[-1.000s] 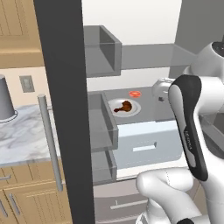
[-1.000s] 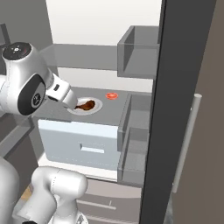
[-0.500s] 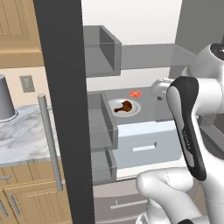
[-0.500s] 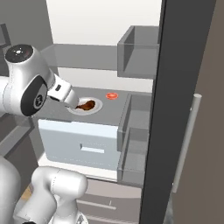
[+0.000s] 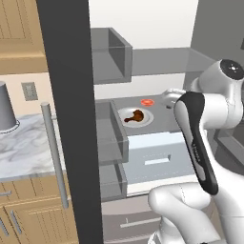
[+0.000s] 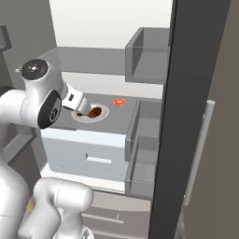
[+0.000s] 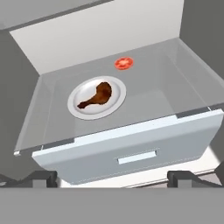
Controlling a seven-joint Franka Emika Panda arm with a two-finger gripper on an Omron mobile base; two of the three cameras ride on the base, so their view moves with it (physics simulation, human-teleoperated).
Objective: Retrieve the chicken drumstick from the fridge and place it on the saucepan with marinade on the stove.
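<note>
The fridge (image 5: 157, 62) stands open. Inside, on the grey shelf above a drawer, the chicken drumstick (image 7: 97, 96) lies on a small white plate (image 7: 75, 107); the drumstick also shows in the base views (image 5: 136, 116) (image 6: 94, 112). My gripper (image 7: 113, 178) is open, its fingertips (image 7: 41, 178) wide apart at the front edge of the drawer, short of the plate and holding nothing. From the side, the gripper (image 6: 81, 109) hangs just beside the plate. The saucepan, marinade and stove are out of view.
A small flat red item (image 7: 124, 63) lies behind the plate. The pale drawer (image 7: 135, 151) juts out under the shelf. Open dark doors (image 5: 66, 119) (image 6: 186, 116) with bins (image 5: 112, 138) flank the opening. A grey canister (image 5: 7, 112) stands on the marble counter at left.
The hand has edged a little closer to the plate with the drumstick. Its jaws have stayed open, and the drumstick has not moved.
</note>
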